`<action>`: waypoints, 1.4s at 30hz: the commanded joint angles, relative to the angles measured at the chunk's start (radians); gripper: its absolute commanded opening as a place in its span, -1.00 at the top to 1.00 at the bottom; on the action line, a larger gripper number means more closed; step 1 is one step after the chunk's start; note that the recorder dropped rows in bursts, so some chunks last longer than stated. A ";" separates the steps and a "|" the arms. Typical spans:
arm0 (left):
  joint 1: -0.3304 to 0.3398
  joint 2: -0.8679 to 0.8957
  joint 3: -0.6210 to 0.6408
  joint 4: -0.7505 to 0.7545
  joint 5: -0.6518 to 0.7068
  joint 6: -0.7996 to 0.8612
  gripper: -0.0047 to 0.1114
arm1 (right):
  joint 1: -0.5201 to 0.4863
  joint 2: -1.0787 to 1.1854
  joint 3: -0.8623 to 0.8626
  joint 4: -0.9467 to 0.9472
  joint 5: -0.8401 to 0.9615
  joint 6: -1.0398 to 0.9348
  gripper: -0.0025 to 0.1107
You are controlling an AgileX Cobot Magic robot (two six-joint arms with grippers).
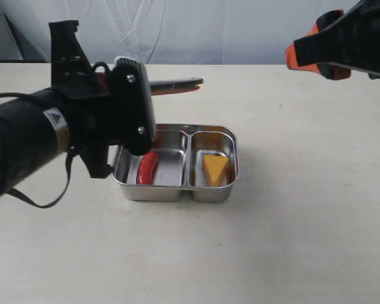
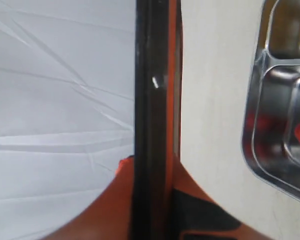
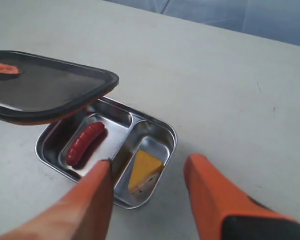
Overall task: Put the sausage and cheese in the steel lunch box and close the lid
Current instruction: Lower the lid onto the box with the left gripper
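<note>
Lid clamped in left gripper, box loaded

Lid point(image 1: 177, 84) was off the box point(image 1: 177, 192), held in the air roughly level, with the left gripper point(image 2: 151, 162) clamped on its edge. Box sat open on the table point(image 1: 304, 221). Sausage point(image 1: 147, 168) lay in the wider compartment and cheese point(image 1: 215, 168) in the narrower one, divider between them. Right gripper point(image 3: 150, 162) hung high, well apart from the box, fingers spread, empty.

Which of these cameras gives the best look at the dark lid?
The right wrist view: the lid shows its broad top face and orange tab. The exterior view catches only a thin edge of it, half hidden behind the left arm. The left wrist view sees it edge-on and close, as a blurred dark strip.
</note>
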 commanded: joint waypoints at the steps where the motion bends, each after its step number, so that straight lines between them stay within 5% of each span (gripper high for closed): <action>1: -0.101 0.146 -0.013 0.089 0.210 -0.214 0.92 | -0.005 -0.094 -0.005 -0.115 0.053 0.090 0.14; 14: -0.253 0.387 -0.052 0.089 0.363 -0.312 0.92 | -0.005 -0.207 -0.005 -0.273 0.164 0.214 0.14; 42: -0.254 0.590 -0.107 0.089 0.388 -0.404 0.92 | -0.005 -0.207 -0.005 -0.277 0.172 0.229 0.14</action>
